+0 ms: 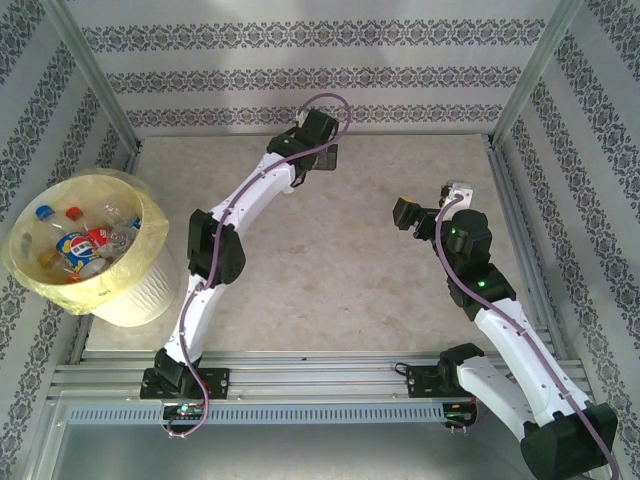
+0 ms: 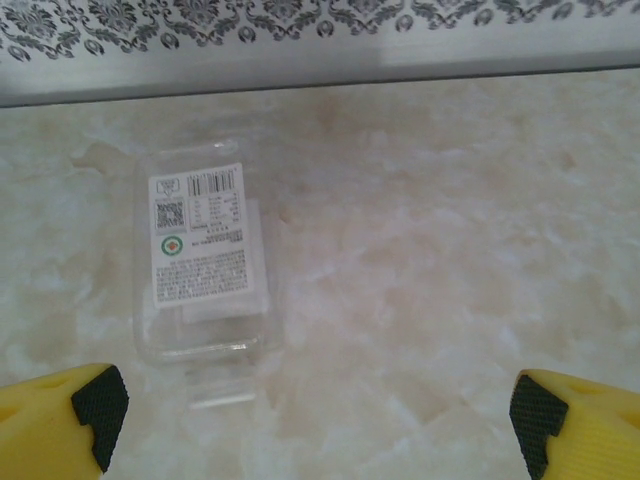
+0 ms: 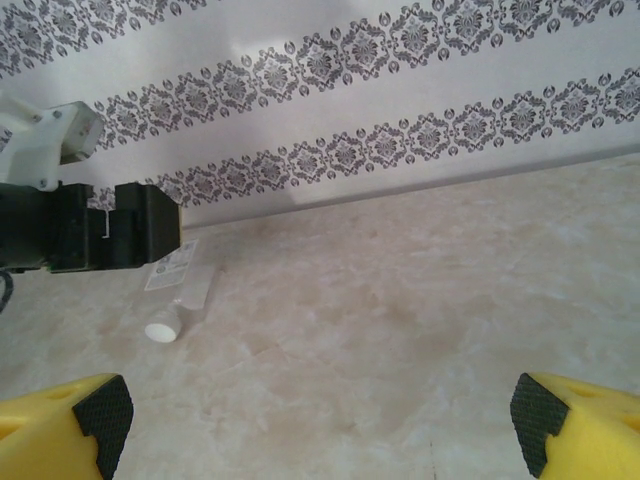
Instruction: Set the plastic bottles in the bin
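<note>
One clear bottle (image 2: 205, 260) lies flat on the surface (image 2: 450, 250) close to the far wall, left of the middle of the left jaws, which stand wide and hold nothing. Long axis: roughly square to the wall; the white cap (image 3: 162, 330) points away from it. The right jaws stand wide, empty, well apart from it. Other bottles (image 1: 85, 245) lie in the bin (image 1: 140, 295) at far left.

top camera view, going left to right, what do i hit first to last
round pale-yellow plastic bin with labelled clear plastic bottles inside → left fingers, open, near the far wall → right fingers, open
</note>
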Robot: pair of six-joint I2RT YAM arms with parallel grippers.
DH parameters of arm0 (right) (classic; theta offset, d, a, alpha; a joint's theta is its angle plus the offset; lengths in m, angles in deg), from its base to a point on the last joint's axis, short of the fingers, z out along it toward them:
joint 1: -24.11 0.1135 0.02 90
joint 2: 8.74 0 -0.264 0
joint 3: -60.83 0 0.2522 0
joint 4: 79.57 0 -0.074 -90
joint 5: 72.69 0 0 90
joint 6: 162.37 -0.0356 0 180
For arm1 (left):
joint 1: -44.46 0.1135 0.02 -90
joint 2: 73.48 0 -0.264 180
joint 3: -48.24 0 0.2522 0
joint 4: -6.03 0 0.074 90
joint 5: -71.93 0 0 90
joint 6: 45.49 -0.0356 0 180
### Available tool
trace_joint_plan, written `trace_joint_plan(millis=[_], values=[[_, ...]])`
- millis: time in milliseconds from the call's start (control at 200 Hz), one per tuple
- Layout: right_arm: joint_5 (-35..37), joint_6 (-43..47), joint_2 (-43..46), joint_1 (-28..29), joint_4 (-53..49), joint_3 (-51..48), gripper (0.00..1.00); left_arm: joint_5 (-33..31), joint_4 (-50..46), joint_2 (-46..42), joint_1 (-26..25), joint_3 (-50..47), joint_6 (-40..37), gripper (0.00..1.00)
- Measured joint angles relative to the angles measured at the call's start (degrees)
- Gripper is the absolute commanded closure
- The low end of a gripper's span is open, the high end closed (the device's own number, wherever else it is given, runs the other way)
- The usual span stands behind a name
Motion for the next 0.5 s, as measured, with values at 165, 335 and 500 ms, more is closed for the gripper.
trace_joint_plan(millis=[165,335,500], values=[[0.0,0.2,0.0,-0.35,-0.61,0.0,0.02,-3.65,0.63,4.42,1.64,1.46,0.02,0.0],[0.02,0.5,-0.02,-0.74,-0.92,0.0,0.02,-4.48,0.7,9.01,4.94,2.29,0.09,0.0],[0.63,1.09,-0.61,-1.14,-1.11,0.0,0.02,-0.31,0.04,15.02,8.46,9.14,0.09,0.0]])
